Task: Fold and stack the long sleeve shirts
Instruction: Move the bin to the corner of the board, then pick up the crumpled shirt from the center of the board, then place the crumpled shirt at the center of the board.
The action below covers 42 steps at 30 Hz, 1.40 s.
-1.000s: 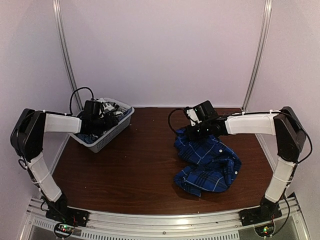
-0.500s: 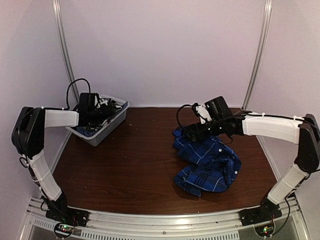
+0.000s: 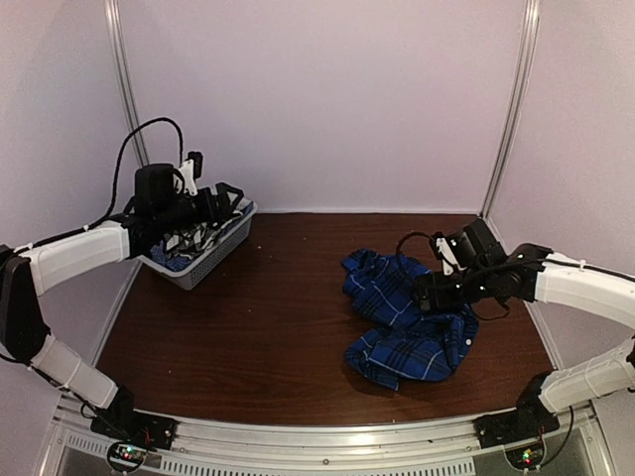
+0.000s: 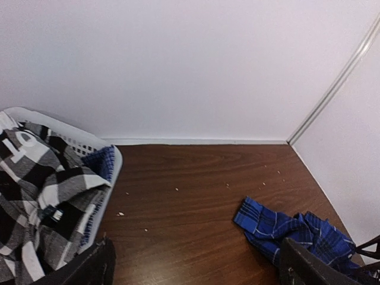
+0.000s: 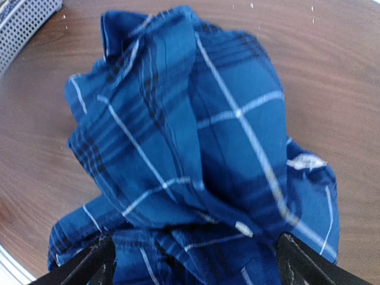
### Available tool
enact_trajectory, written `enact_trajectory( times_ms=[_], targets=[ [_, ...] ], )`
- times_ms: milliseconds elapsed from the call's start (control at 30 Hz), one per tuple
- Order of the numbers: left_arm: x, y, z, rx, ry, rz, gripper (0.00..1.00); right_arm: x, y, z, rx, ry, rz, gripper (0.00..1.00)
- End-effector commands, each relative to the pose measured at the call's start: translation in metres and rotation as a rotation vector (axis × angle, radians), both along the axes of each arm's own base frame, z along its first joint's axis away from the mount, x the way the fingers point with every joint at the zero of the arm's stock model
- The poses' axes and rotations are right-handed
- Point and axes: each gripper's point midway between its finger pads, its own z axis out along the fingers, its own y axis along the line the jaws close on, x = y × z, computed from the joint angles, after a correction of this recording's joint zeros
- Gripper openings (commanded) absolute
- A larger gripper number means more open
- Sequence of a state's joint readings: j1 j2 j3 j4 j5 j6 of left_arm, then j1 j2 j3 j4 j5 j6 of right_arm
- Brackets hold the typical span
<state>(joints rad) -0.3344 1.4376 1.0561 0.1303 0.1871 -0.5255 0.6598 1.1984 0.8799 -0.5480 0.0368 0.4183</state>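
I saw the left claw [image 3: 220,198] spread above the black-and-white checked shirt [image 4: 41,196] in the basket [image 3: 213,268], and the right claw [image 3: 422,295] spread over the crumpled blue shirt [image 3: 407,337] on the tabletop [image 3: 268,327].

Basket [image 3: 204,274] sits at rear-left of table [image 3: 268,327], close to back wall [image 3: 327,99]. Shirt no. 1 [image 4: 41,196] lies in the basket. Shirt no. 2 [image 3: 412,322] lies on the table, right of centre, well apart from basket, w/ tabletop btwn them.
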Motion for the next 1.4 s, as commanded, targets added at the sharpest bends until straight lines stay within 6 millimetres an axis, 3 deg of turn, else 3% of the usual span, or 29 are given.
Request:
enact_trajectory(
  times_ms=[0, 100, 167, 267, 333, 433, 500, 600, 700, 800, 900, 1000, 1167, 1367],
  targets=[
    [-0.036, -0.051, -0.015, 0.119, -0.001, -0.176, 0.98, -0.038, -0.018, -0.028, -0.035, 0.107, -0.099, 0.95],
    [-0.063, -0.083, -0.03, 0.129, 0.003, -0.294, 0.98, -0.053, -0.018, -0.042, -0.041, 0.138, -0.097, 0.93],
    [-0.082, -0.102, -0.043, 0.138, 0.001, -0.366, 0.98, -0.056, -0.02, -0.052, -0.06, 0.157, -0.098, 0.86],
    [-0.102, -0.123, -0.062, 0.132, 0.02, -0.438, 0.97, -0.049, -0.021, -0.059, -0.118, 0.149, -0.09, 0.56],
    [-0.111, -0.129, -0.067, 0.106, 0.028, -0.465, 0.97, -0.038, -0.012, -0.047, -0.142, 0.125, -0.06, 0.33],
    [-0.121, -0.128, -0.062, 0.068, 0.001, -0.481, 0.96, -0.015, 0.024, 0.004, -0.101, 0.024, 0.057, 0.01],
    [-0.127, -0.124, -0.051, 0.055, -0.053, -0.48, 0.96, -0.001, 0.052, 0.053, -0.029, -0.07, 0.151, 0.0],
    [-0.136, -0.113, -0.024, 0.066, -0.161, -0.466, 0.95, 0.006, 0.099, 0.153, 0.152, -0.246, 0.338, 0.0],
    [-0.142, -0.1, 0.0, 0.078, -0.248, -0.433, 0.97, -0.01, 0.133, 0.234, 0.316, -0.363, 0.539, 0.0],
    [-0.148, -0.09, 0.025, 0.074, -0.326, -0.404, 0.97, -0.034, 0.154, 0.288, 0.444, -0.429, 0.72, 0.0],
    [-0.155, -0.085, 0.041, 0.078, -0.379, -0.406, 0.97, -0.033, 0.147, 0.313, 0.451, -0.494, 0.722, 0.0],
    [-0.157, -0.085, 0.046, 0.104, -0.402, -0.415, 0.97, -0.008, 0.124, 0.301, 0.352, -0.49, 0.583, 0.0],
    [-0.15, -0.092, 0.031, 0.15, -0.37, -0.433, 0.97, 0.035, 0.087, 0.236, 0.243, -0.364, 0.396, 0.0],
    [-0.139, -0.119, -0.005, 0.171, -0.281, -0.506, 0.91, 0.063, 0.079, 0.172, 0.208, -0.241, 0.362, 0.07]
  ],
)
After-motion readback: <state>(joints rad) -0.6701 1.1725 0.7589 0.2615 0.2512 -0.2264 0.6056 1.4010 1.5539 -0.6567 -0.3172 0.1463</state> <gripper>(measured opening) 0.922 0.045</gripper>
